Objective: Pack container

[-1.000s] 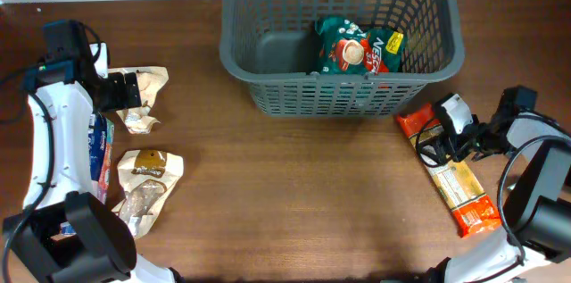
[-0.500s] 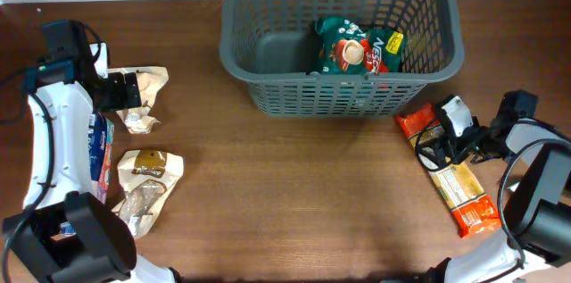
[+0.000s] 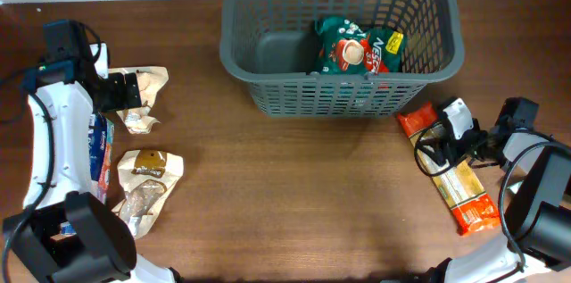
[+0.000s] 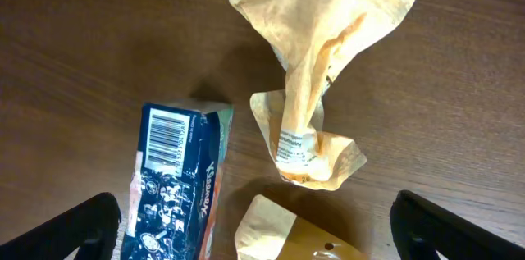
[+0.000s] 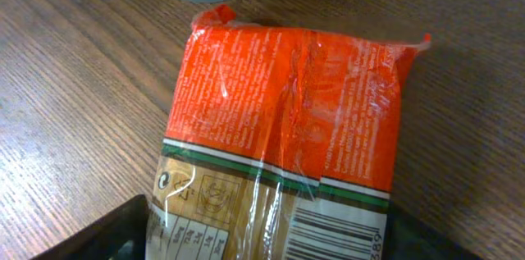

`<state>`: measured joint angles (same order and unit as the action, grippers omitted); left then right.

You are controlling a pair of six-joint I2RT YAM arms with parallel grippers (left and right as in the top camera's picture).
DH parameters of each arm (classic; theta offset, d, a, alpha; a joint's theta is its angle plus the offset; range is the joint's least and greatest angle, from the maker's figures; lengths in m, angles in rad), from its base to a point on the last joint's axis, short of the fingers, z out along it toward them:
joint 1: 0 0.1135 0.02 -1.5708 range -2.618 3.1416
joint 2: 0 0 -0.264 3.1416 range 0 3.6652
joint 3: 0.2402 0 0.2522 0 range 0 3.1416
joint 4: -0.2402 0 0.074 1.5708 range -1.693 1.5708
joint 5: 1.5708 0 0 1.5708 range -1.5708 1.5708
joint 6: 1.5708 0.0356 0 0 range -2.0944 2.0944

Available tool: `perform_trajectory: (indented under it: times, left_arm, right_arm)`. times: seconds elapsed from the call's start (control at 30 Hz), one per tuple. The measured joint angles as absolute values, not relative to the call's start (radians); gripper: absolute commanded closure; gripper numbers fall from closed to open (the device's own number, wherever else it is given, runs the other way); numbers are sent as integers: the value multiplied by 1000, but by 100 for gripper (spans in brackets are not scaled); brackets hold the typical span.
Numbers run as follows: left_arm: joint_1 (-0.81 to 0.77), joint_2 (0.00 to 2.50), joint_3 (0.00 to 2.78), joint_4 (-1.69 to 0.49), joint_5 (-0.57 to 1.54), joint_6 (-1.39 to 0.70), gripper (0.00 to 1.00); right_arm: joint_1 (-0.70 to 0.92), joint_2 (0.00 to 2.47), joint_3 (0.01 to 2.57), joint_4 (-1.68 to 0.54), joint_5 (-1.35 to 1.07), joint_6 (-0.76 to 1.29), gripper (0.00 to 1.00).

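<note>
left jaws spread wide above crumpled tan pouch [image 4: 308,88]; right jaws straddle orange packet [image 5: 287,104], grip unclear, near container [image 3: 339,95].

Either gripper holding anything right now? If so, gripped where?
Left gripper is open and empty. Right gripper straddles the orange packet across its width, at the tan section near its orange end; whether it grips yet cannot be told.

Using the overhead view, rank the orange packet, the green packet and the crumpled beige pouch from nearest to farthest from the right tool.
1. Orange packet: beneath the right tool, table's right side.
2. Green packet: inside the basket, at the back.
3. Crumpled beige pouch: far left.
</note>
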<state>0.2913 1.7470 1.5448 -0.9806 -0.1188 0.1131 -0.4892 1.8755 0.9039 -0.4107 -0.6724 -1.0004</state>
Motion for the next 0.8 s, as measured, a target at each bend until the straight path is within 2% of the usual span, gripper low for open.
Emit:
perform_trajectory:
  times: [0.13, 0.27, 0.33, 0.4, 0.8]
  left_arm:
    - [291, 1747, 1545, -981, -119, 113, 1]
    - [291, 1747, 1545, -980, -119, 113, 1]
    - [291, 1747, 1545, -981, -119, 113, 1]
    - [291, 1747, 1545, -981, -119, 113, 1]
    - [291, 1747, 1545, -980, -119, 113, 1]
  right_arm:
    - [-489, 1877, 902, -393, -669, -981, 42]
    - [-488, 1883, 902, -387, -677, -952, 63]
    - [-486, 1884, 902, -393, -685, -932, 75]
    - [-487, 1882, 902, -397, -690, -910, 96]
    - [-489, 1866, 898, -350, -699, -683, 96]
